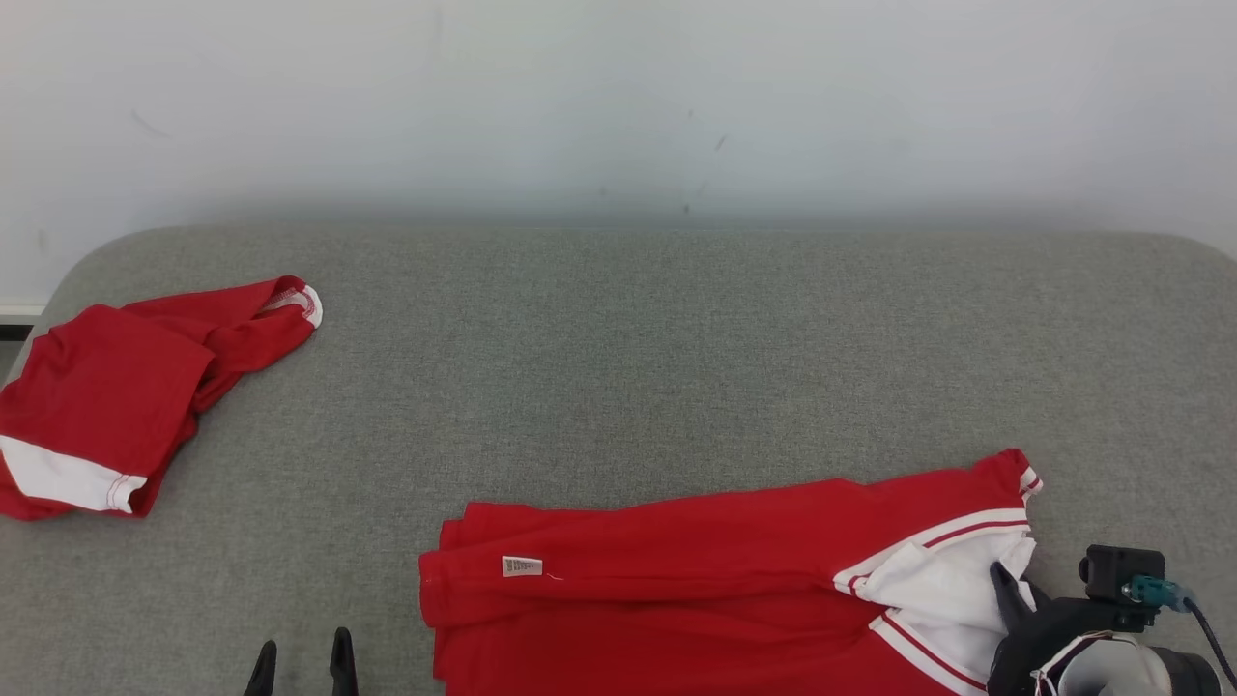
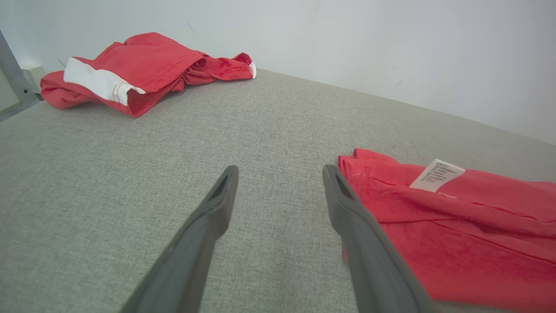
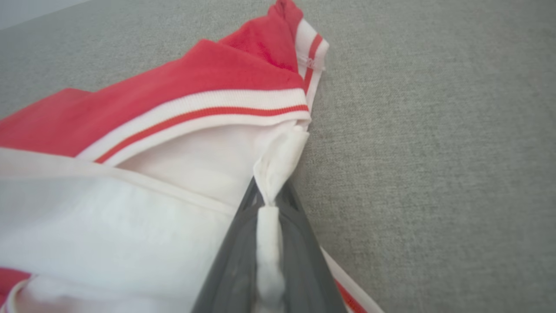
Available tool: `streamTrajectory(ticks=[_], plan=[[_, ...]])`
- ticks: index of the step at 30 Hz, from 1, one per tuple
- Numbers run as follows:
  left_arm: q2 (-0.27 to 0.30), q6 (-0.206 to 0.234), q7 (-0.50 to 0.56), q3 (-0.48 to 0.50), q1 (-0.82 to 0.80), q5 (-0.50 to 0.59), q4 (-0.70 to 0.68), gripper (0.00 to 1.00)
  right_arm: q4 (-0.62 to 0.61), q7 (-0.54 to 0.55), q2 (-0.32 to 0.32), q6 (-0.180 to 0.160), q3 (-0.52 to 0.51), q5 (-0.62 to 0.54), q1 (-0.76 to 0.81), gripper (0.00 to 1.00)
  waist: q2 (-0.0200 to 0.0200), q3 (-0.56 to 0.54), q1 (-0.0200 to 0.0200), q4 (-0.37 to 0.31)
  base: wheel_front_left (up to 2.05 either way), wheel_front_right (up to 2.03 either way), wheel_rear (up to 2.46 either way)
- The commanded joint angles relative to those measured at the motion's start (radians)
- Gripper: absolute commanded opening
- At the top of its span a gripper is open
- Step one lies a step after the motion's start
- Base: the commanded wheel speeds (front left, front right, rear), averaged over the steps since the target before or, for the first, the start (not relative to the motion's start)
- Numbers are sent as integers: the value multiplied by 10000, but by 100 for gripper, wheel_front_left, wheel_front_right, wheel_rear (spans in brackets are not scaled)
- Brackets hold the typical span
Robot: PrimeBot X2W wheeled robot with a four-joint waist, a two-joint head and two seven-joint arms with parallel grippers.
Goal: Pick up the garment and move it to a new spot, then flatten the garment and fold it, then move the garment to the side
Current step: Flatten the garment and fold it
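1. Head view: the red garment with white striped trim [image 1: 676, 590] lies spread along the near edge of the grey woven fabric surface [image 1: 628, 367], right of centre. A small white label [image 1: 522, 566] shows near its left end. My right gripper [image 1: 1005, 585] is at the garment's right end, its dark fingers pressed into the white cloth beside the trim. My left gripper [image 1: 302, 667] shows as two fingertips at the bottom edge, just left of the garment and apart from it. A second red garment with a white band [image 1: 116, 406] lies bunched at the far left, well apart from the first. A pale wall [image 1: 618, 97] stands behind.
2. Left wrist view: my left gripper [image 2: 280, 174] has its jaws spread wide with nothing between them, over bare surface [image 2: 108, 182]. The finger on this view's right sits just beside the garment's [image 2: 469, 243] folded edge, and I cannot tell whether it touches. The label [image 2: 436, 174] lies on top of that edge. The second garment [image 2: 139, 65] sits near the wall.
3. Right wrist view: my right gripper [image 3: 269, 198] is closed. Its fingers [image 3: 304, 248] pinch a fold of the garment's [image 3: 195, 69] white cloth, with a strip of it running down between them. The striped trim and red cloth lie beyond, and bare grey surface [image 3: 434, 152] lies to the right.
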Motion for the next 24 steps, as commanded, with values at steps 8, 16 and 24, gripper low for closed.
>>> streamTrajectory(ticks=[8,16,24], plan=[[-12,74,-29,30,-8,-213,-6,100,485,-446,-1366,-35,-207,589,82,0,0,-107,0,-220,0,0,0],[-14,84,-29,110,116,-325,-39,100,-210,-601,-1832,-32,-94,931,153,0,0,-159,0,-677,0,0,0],[-12,45,-29,70,185,-335,93,100,-2469,-334,-1419,-28,488,1269,524,0,0,-398,0,-966,0,0,0]])
